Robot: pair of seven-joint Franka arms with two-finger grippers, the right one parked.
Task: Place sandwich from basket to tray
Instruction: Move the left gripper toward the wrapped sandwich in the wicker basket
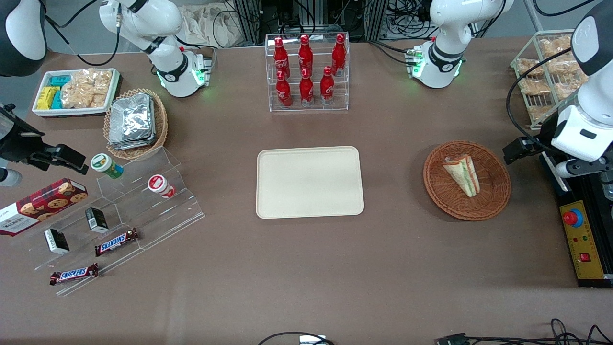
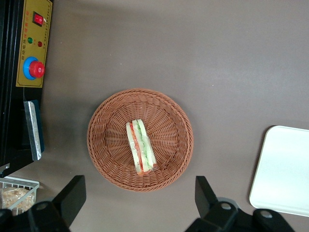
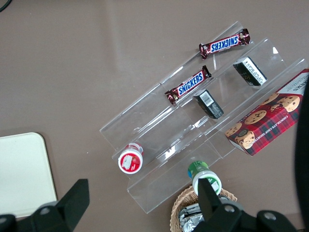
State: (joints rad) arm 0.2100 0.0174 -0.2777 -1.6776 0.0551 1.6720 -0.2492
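The sandwich (image 1: pixel 462 174) lies on its side in the basket (image 1: pixel 493 201), close to the middle, its filling layers showing along one long edge. Nothing touches it. The basket sits on the brown table (image 1: pixel 306 268) toward the working arm's end. The tray (image 1: pixel 309 182) lies flat at the middle of the table, well apart from the basket, and carries nothing.

The gripper (image 2: pixel 140 203) hangs above the table just beside the basket's rim, looking down at the sandwich. Its jaws are spread wide with nothing between them, and the gap looks broader than the sandwich is thick.

By the look of it the task has barely begun: no part of the move is done. What remains is the whole job, namely lowering over the sandwich, closing on it across its thin faces, lifting it clear of the basket's rim, carrying it across the bare stretch of table, and setting it on the tray.
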